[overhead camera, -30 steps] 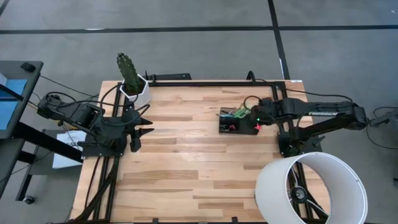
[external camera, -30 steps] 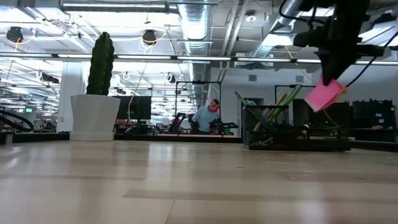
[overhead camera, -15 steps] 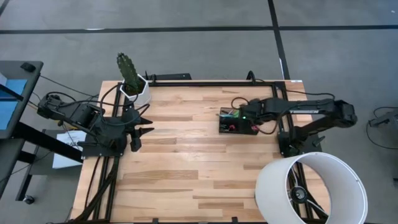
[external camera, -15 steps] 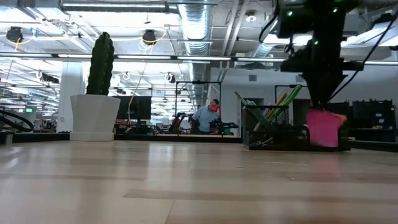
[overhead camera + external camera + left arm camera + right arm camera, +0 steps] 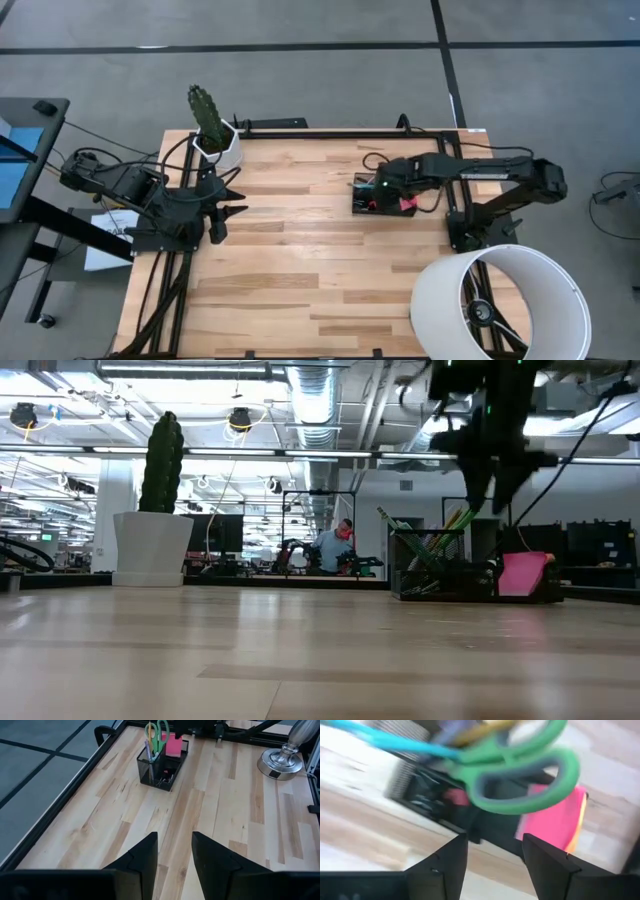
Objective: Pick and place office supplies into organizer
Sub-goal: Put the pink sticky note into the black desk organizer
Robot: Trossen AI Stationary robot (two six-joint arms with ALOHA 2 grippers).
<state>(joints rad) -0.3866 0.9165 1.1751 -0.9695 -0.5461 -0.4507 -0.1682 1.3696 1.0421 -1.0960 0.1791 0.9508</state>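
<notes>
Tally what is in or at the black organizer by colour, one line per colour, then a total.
Counted where the views show them clearly at the organizer:
Green: 1, the scissors
Pink: 1, the sticky-note pad
Teal: 1, a pen
Yellow-brown: 1, a pencil
Purple: 1, a pen
Total: 5; smaller items inside cannot be told apart.

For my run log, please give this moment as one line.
right gripper: open above organizer | pink sticky-note pad: released, in organizer | left gripper: open, waiting at table's left side

Surface (image 5: 300, 260): pale wood planks, smooth satin finish, dark metal edging. Black rectangular wire-mesh metal organizer (image 5: 159, 765), matt. Green scissor handles (image 5: 520, 775): glossy plastic. Bright pink sticky-note pad (image 5: 172, 745): matt paper. Lamp base (image 5: 280, 760): polished shiny metal.
</notes>
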